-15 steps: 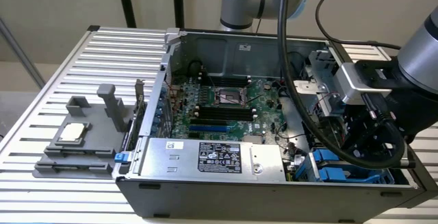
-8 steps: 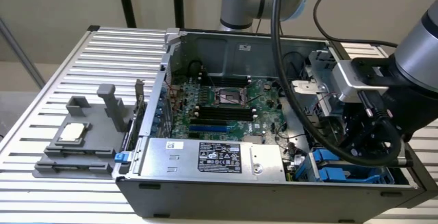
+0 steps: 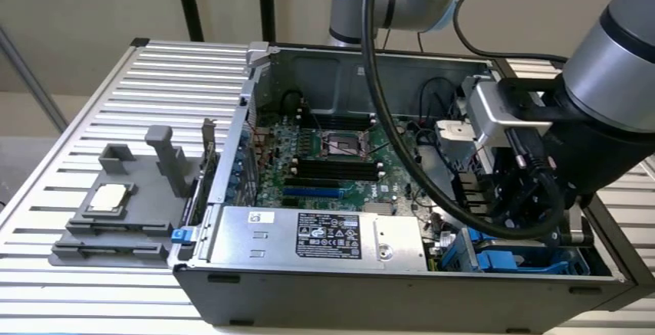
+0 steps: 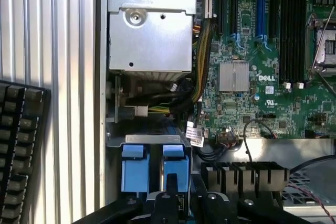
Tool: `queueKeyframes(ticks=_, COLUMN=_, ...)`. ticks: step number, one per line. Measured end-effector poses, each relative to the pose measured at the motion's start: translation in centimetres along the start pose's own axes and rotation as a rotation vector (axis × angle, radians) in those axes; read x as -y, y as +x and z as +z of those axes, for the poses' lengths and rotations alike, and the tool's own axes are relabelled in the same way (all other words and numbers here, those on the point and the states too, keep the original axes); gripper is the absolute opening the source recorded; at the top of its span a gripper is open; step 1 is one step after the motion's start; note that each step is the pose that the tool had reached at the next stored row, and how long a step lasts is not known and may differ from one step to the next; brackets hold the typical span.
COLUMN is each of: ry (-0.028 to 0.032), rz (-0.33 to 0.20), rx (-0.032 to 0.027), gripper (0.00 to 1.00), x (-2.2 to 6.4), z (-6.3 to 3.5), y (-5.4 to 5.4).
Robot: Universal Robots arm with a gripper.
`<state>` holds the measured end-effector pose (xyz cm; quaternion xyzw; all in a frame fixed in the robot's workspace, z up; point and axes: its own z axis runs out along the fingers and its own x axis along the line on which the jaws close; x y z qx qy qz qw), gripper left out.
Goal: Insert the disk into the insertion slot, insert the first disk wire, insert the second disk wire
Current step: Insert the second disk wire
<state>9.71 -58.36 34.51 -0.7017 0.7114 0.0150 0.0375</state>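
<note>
Cables [image 4: 157,109] crowd the gap between power supply [image 4: 149,35] and insertion slot [image 4: 155,166].

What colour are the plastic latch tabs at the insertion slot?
Bright blue; the latch tabs on the insertion slot show best in the wrist view.

Arm: your arm [image 3: 614,67] comes in from the exterior view's right, its thick grey link sloping down toward the wrist.
Wrist: the silver camera block [image 3: 498,113] sits just above the gripper, with a black cable [image 3: 409,120] looping beside it.
Gripper: your gripper [image 3: 527,205] points straight down; in the wrist view its black body [image 4: 173,205] shows.
Fingers: they are part open, with a small gap between them.
</note>
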Motion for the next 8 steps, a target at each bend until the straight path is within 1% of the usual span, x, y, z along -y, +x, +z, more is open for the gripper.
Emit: queueKeyframes(ticks=8, ry=0.0002, rz=0.000, rx=-0.0001, gripper=0.25, x=0.00, z=-0.01, y=-0.01)
